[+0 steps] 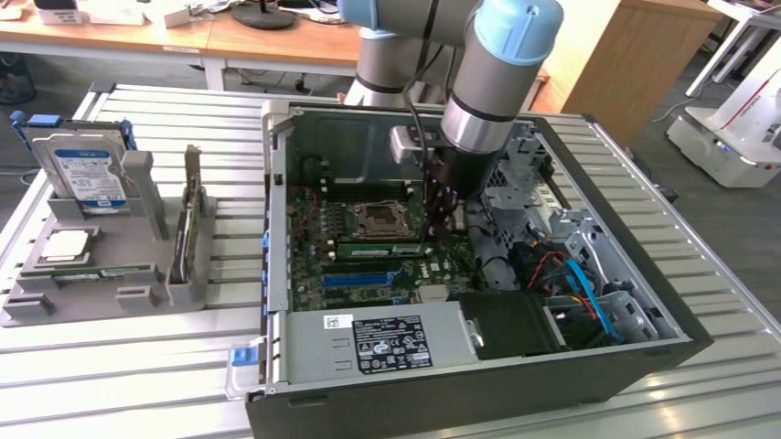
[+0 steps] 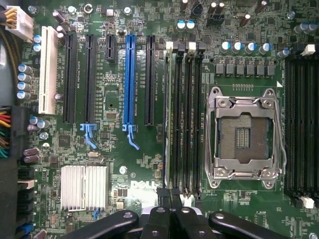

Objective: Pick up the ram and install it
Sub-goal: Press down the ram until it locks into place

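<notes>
While the black gripper [image 2: 171, 199] hangs clenched and empty above the glossy green motherboard [image 2: 149, 164], I see the thin ram [image 2: 166, 114] edge-on in its slot.

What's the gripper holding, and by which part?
Cannot be told: the shut gripper sits at one end of the ram, which stands edgewise on the motherboard.

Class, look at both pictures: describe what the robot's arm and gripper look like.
The arm is built of thick silver-grey tubes with light blue caps at the joints, and a black cable runs down beside it. The gripper is black, with dark linkage bars fastened by round screws.
</notes>
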Available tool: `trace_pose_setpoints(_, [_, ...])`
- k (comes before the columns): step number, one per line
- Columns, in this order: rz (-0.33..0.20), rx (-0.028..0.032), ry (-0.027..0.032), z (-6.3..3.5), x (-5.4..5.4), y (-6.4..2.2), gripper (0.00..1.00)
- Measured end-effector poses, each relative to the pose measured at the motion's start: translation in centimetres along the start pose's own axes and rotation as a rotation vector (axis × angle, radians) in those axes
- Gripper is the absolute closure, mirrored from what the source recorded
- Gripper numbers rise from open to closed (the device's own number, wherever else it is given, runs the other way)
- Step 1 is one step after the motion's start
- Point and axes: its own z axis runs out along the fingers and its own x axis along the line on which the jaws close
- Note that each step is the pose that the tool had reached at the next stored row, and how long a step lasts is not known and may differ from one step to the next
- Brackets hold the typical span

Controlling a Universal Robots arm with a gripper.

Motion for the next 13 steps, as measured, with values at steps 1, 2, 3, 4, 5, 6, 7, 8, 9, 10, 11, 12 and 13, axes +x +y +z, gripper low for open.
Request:
trace_pose_setpoints(1, [0.000,-0.0001,0.0000,-0.12,0.00,0.00,0.89])
trace_pose_setpoints(2, [0.000,-0.0002,0.0000,-0.23,0.00,0.01,0.89])
trace_pose_setpoints(3, [0.000,-0.0002,0.0000,-0.32,0.00,0.01,0.89])
trace_pose_setpoints(4, [0.000,-0.0003,0.0001,-0.40,0.00,0.02,0.89])
trace_pose_setpoints(5, [0.000,-0.0003,0.0000,-0.49,0.00,0.02,0.89])
trace_pose_setpoints(6, [0.000,-0.0004,0.0000,-0.58,0.01,0.02,0.89])
trace_pose_setpoints(7, [0.000,-0.0004,0.0001,-0.69,0.01,0.03,0.89])
trace_pose_setpoints(8, [0.000,-0.0004,0.0000,-0.75,0.01,0.03,0.89])
trace_pose_setpoints(9, [0.000,-0.0003,-0.0002,-0.75,0.00,0.03,0.89])
trace_pose_setpoints(10, [0.000,-0.0004,-0.0002,-0.75,0.00,0.03,0.89])
trace_pose_setpoints(11, [0.000,-0.0003,-0.0002,-0.75,0.00,0.03,0.89])
trace_pose_setpoints(12, [0.000,-0.0003,-0.0002,-0.75,0.00,0.03,0.89])
trace_pose_setpoints(13, [0.000,-0.0004,-0.0001,-0.76,0.00,0.03,0.89])
